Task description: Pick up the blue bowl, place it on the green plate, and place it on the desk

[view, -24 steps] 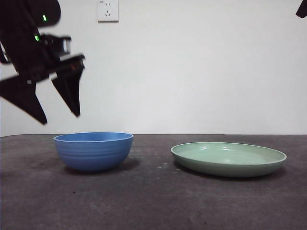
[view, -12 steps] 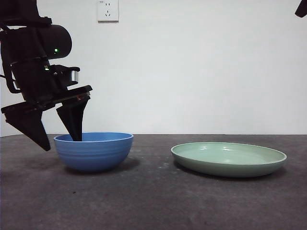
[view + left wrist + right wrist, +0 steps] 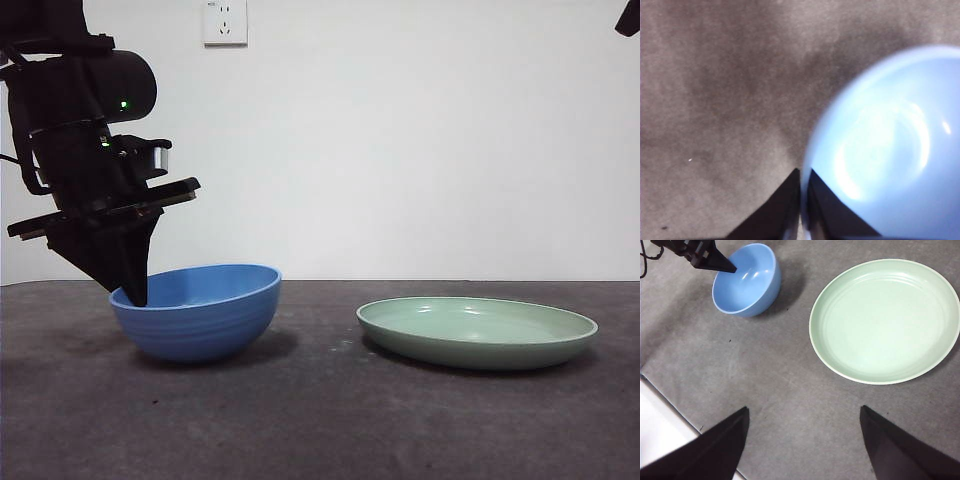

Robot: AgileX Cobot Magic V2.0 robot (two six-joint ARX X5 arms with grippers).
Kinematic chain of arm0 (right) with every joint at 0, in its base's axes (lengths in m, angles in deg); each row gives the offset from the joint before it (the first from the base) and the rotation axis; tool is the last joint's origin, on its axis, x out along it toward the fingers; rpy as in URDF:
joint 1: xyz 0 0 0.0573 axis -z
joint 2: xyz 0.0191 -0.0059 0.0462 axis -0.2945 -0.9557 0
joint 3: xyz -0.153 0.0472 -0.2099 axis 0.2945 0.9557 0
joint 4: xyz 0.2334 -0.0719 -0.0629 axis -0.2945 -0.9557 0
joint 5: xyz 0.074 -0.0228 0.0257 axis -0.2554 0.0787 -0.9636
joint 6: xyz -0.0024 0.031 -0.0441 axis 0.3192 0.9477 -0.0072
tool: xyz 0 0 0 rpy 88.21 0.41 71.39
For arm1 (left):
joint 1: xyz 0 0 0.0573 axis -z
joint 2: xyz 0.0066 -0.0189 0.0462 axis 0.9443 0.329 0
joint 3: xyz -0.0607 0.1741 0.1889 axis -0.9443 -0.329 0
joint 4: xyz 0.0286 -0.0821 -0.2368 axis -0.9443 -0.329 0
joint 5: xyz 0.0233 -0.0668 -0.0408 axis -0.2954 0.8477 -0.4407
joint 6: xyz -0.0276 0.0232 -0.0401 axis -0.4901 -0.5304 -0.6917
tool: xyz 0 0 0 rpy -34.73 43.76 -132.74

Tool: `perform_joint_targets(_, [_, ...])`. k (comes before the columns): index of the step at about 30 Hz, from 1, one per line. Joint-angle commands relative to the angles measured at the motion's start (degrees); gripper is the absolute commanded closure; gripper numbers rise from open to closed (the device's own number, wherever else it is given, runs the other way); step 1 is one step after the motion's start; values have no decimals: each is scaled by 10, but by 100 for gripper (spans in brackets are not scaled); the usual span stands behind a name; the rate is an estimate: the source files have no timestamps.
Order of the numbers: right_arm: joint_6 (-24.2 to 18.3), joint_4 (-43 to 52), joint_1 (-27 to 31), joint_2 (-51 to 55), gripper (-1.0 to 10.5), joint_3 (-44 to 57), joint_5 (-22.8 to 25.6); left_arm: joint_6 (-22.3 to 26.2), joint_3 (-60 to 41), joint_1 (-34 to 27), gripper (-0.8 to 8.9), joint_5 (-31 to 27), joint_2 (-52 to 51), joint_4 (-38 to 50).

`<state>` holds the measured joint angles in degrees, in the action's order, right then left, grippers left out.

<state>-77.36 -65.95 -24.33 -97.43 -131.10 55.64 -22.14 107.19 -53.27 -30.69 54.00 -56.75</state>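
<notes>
Blue bowl [image 3: 196, 311] sits tilted on the desk [image 3: 330, 420], apart from green plate [image 3: 477, 331].

No words, numbers or brand names can be read in any of the views. The white wall socket [image 3: 224, 22] has a tiny mark at its top corner, but it is too small to make out. The blue bowl [image 3: 196, 311], the green plate [image 3: 477, 331] and the tabletop [image 3: 320, 420] have no labels. The black arm shows only small green lights, no letters.

Left hand [image 3: 130, 290] on tilted blue bowl [image 3: 196, 312]
</notes>
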Motion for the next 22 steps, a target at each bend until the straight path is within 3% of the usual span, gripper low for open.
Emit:
perform_joint_targets(1, [2, 5, -2, -4, 594, -12, -2, -8, 14, 3, 804, -1, 11, 9])
perform_joint_targets(12, [2, 6, -2, -4, 594, -12, -1, -24, 30, 14, 804, 8, -15, 6])
perform_joint_targets(22, [20, 6, -2, -4, 594, -12, 3, -37, 121, 84, 804, 22, -36, -3])
